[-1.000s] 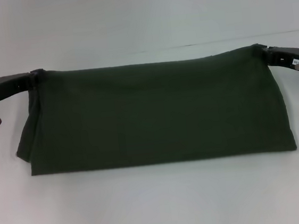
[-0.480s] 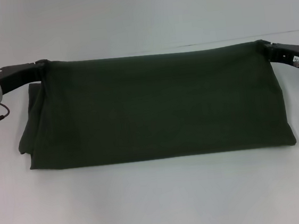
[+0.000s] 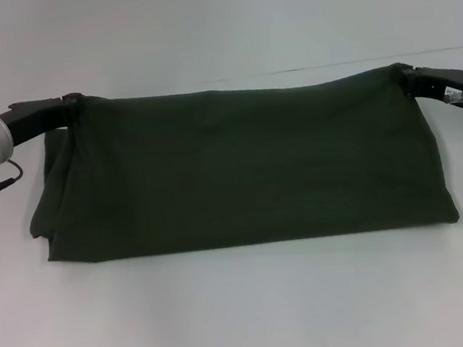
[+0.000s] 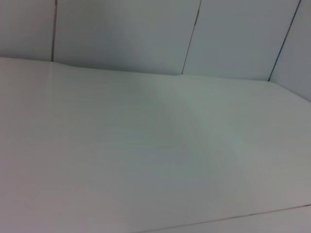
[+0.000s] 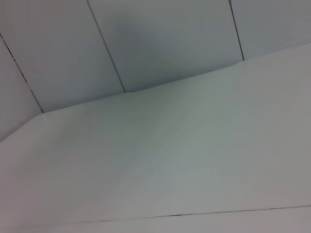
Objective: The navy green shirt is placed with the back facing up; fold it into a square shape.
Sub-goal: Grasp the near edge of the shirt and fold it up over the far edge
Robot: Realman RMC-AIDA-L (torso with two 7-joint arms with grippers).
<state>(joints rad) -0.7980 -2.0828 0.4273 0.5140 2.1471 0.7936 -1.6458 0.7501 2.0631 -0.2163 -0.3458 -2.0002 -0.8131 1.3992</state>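
The navy green shirt (image 3: 239,164) stretches across the white table in the head view, folded into a wide band with its near edge resting on the table. Its far edge is lifted and pulled taut between the two arms. My left gripper (image 3: 70,103) is shut on the far left corner of the shirt. At the far right corner my right gripper (image 3: 404,73) is shut on the cloth. A sleeve hangs loose at the left end. Neither wrist view shows the shirt or any fingers.
The white table (image 3: 246,313) runs in front of and behind the shirt. Both wrist views hold only the bare table top (image 4: 146,160) and the panelled back wall (image 5: 160,39).
Both grippers have moved the shirt's far edge only a little, so the cloth still covers about as much of the table. The near edge has stayed where it was.
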